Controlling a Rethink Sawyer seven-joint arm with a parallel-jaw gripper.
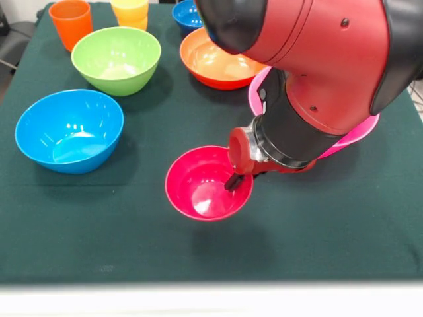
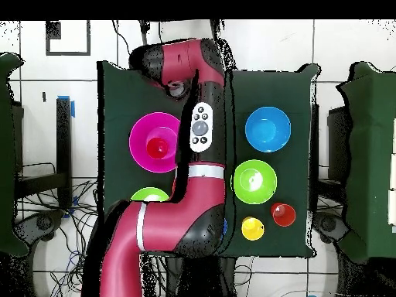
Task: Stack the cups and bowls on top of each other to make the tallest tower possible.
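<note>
The small crimson bowl (image 1: 208, 183) is held above the green table (image 1: 344, 224) with the gripper (image 1: 234, 181) pinching its rim. Just behind the arm (image 1: 317, 59) peeks the big pink bowl (image 1: 360, 132); the light blue bowl (image 1: 69, 131) lies well apart.

Dark green tablecloth (image 1: 79, 231), white tiled floor (image 2: 340, 69)
</note>
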